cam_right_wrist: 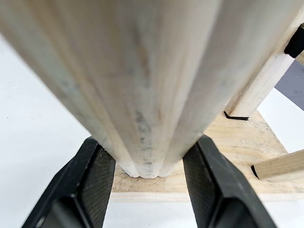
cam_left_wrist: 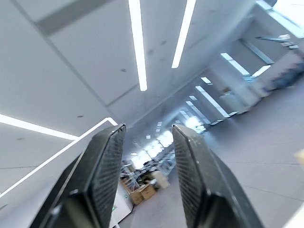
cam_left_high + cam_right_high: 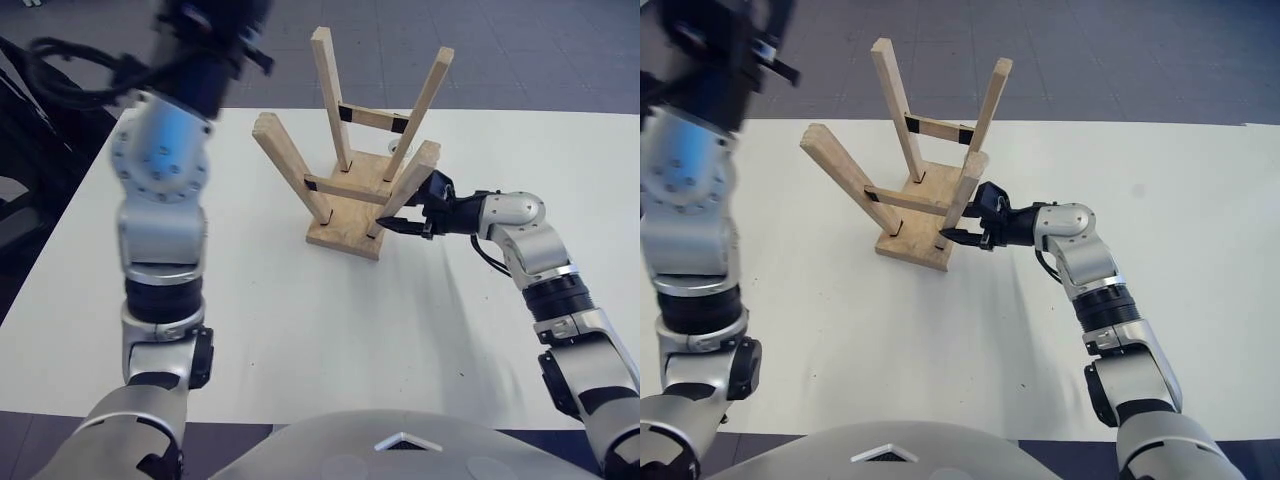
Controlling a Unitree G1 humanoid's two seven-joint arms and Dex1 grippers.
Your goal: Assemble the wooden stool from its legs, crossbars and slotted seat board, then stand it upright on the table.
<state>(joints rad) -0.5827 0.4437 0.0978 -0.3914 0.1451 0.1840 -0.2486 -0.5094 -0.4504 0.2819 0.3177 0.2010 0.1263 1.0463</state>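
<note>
Closest to the lens, in the right wrist view, a pale, round-edged wooden stool leg [image 1: 142, 80] takes up the upper and middle frame. The right gripper [image 1: 151, 186] has closed its two black fingers [image 1: 92, 183] against the leg's two sides, just above where it meets the flat, light-wood slotted seat board [image 1: 237, 142]. In the head views this grip sits right of centre: the arm comes in from the lower right, and the fingertips hold the base of the near right leg. The stool [image 3: 350, 190] lies upside down in the upper middle of the frame, with its seat board flat on the white table [image 3: 300, 330]. All four legs [image 3: 330, 95] point upward and splay outward. Two thin wooden crossbars [image 3: 370, 118] with black ends each join a pair of legs, one higher at the back and one lower at the front. The left arm is raised at the upper left of the frame, well apart from the stool. In its own wrist view the left gripper [image 2: 148, 142] has its dark fingers partly closed with nothing between them, pointing at ceiling light strips [image 2: 137, 42]. The assembly looks essentially done, with legs and crossbars standing in the board, though I cannot tell whether every joint is fully seated. What seems left is turning the stool over and setting it on its feet.
</note>
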